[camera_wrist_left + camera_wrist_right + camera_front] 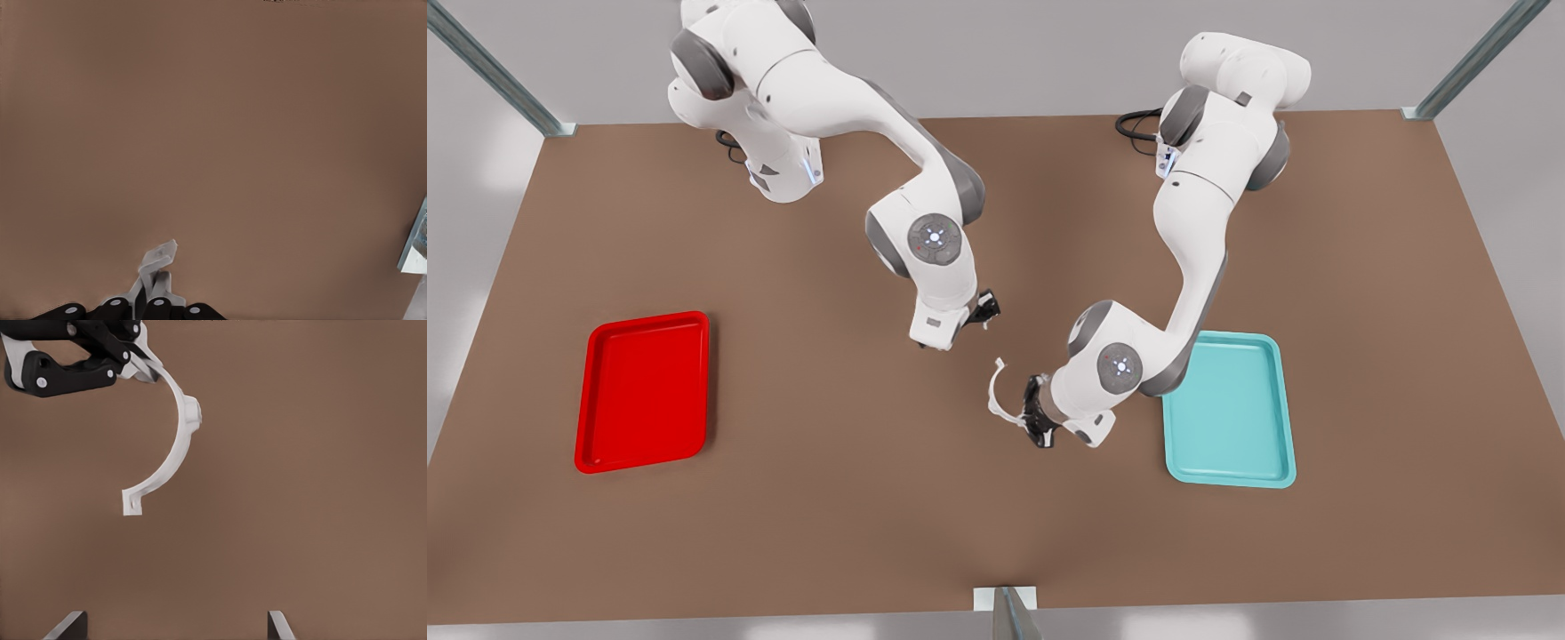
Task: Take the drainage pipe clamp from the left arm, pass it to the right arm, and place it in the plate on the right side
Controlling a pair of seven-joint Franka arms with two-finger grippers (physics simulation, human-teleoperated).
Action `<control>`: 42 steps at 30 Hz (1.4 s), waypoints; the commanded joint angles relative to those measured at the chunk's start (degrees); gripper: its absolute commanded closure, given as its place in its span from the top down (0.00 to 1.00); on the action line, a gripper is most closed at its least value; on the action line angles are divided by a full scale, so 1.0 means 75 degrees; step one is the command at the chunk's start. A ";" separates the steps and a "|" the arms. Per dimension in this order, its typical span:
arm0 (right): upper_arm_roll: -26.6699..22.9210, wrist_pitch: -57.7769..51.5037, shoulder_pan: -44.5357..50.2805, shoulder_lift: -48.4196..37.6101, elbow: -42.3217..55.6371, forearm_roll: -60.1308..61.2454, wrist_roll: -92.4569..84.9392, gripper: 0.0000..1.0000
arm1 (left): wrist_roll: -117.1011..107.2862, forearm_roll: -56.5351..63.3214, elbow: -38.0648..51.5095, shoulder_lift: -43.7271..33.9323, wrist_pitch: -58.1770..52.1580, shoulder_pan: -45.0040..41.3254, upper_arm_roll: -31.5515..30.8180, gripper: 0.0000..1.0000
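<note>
I see the left gripper (1034, 418) pinching one end of the clamp (997, 396) above the table (800, 498), beside the teal tray (1232, 407). My right gripper (984, 308) hangs near it, fingers (67, 625) wide. The plate (645, 391) sits well apart.

Your left end effector (148, 308) has its black fingers (115, 308) closed on the drainage pipe clamp (157, 263), whose white strap rises from between them over the bare brown tabletop (220, 133). A pale object's edge (415, 250) shows off to one side.

plate (646, 390) front view's left; clamp (998, 402) between trays
</note>
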 commanded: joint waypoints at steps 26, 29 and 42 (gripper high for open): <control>-0.0060 0.1973 -0.0095 0.1286 0.0140 -0.0072 0.2543 1.00 | -0.3688 0.0074 -0.0007 -0.0079 0.0100 -0.0256 -0.0030 0.21; -0.0060 0.2020 -0.0106 0.1333 0.0140 -0.0072 0.2508 1.00 | -0.3688 0.0074 0.0005 -0.0079 0.0053 -0.0279 -0.0053 0.21; -0.0060 0.2125 -0.0235 0.1309 0.0129 -0.0072 0.2332 0.58 | -0.3676 0.0085 0.0005 -0.0044 0.0100 -0.0303 -0.0030 0.21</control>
